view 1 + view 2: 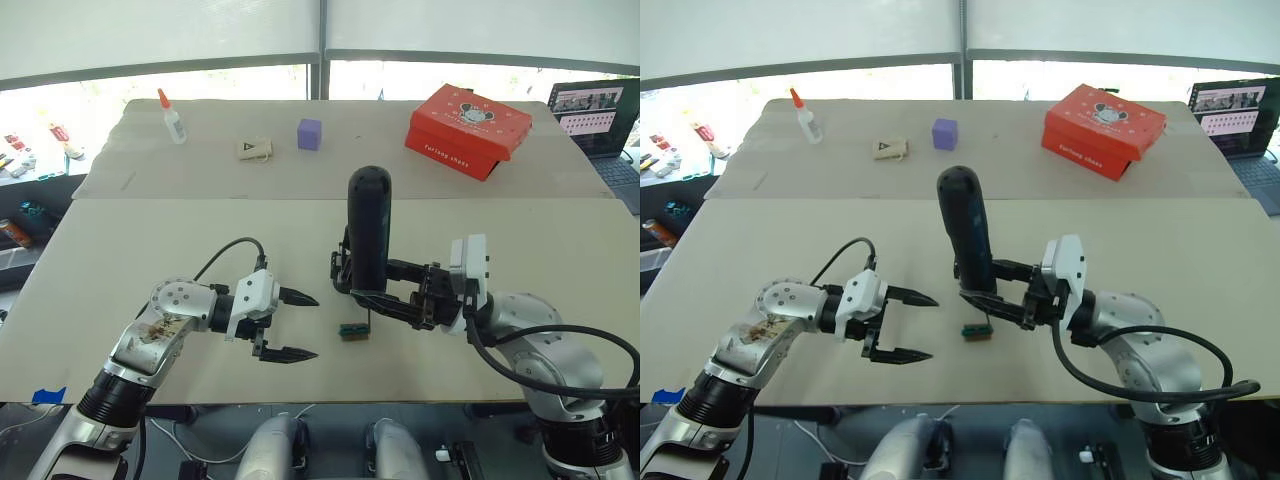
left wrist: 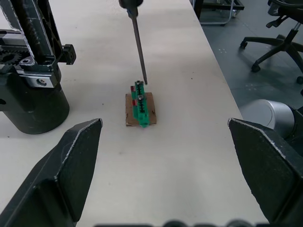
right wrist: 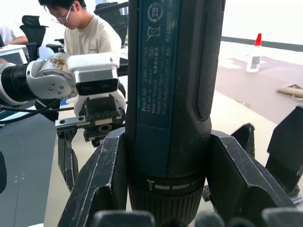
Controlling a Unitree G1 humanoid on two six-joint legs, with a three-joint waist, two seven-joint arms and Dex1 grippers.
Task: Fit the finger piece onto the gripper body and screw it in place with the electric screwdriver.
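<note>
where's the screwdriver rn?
The screwdriver stands upright at table centre in the right gripper, its bit tip just off the green block, with the gripper body just behind.

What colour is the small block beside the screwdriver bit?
Green on top, with small red parts, on a brown base; the left wrist view shows it best.

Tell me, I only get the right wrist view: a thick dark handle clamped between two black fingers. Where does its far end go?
Observer: The electric screwdriver stands upright, and its thin metal bit comes down just beside a small green block on the table.
Operator: Is that block just lying on the bare table?
Observer: No, it sits on a little square of brown card.
Operator: What is the other arm doing?
Observer: The left end effector is open and empty, pointing at the block from the side.
Operator: Anything else nearby?
Observer: The gripper body stands on the table close to the block.
</note>
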